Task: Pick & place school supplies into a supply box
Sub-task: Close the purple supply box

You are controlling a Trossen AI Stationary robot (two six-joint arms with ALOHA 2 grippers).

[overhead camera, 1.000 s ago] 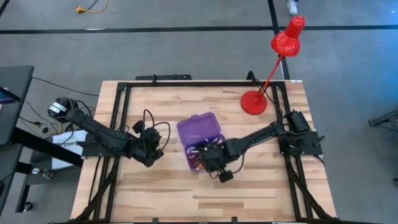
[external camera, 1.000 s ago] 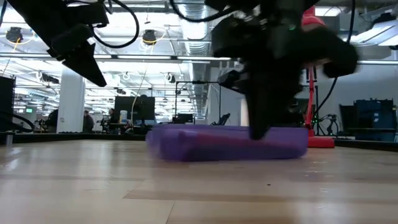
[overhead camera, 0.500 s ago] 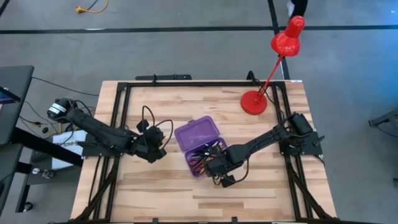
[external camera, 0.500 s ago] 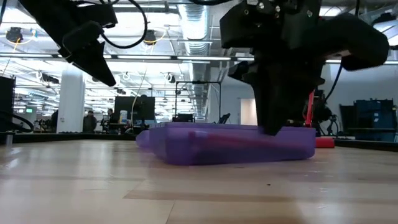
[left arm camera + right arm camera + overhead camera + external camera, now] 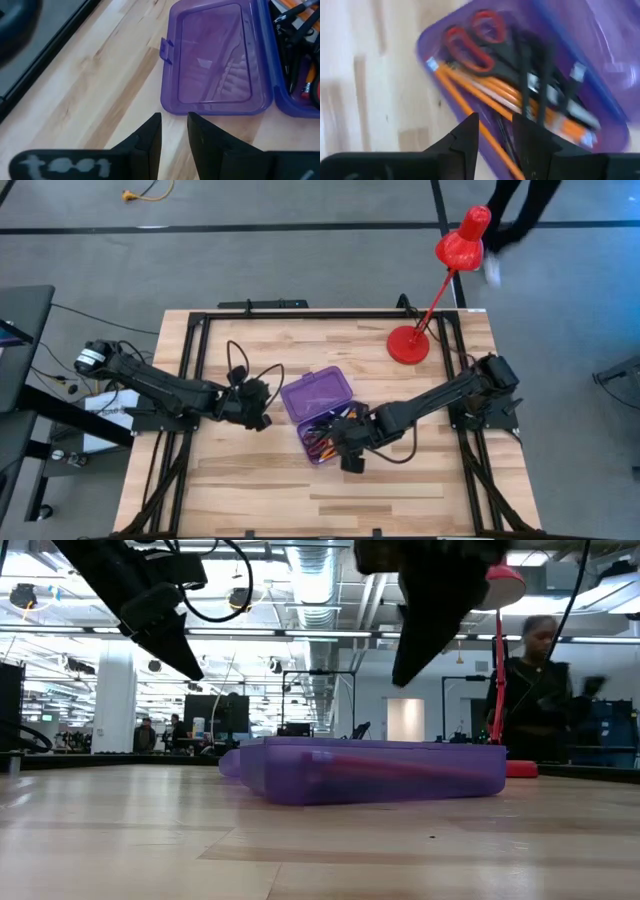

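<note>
The purple case lies open mid-table, its lid (image 5: 318, 393) flat on the far side and its tray (image 5: 328, 442) on the near side. In the tray lie red-handled scissors (image 5: 470, 42), orange pencils (image 5: 490, 97) and black pens (image 5: 540, 75). My right gripper (image 5: 346, 454) hangs above the tray's near right corner, empty, its fingers almost together (image 5: 495, 135). My left gripper (image 5: 266, 412) hovers just left of the lid, empty, its fingers almost together (image 5: 174, 132) and pointing at the lid's far left corner.
A red desk lamp stands with its base (image 5: 408, 345) at the far right corner of the table. A person (image 5: 535, 690) walks past behind the table on the right. Bare wood lies left of and in front of the case.
My right gripper has risen out of the case's tray. My left gripper has moved right and toward the far edge, closer to the lid. The case has shifted slightly on the table. A person has walked into view.
</note>
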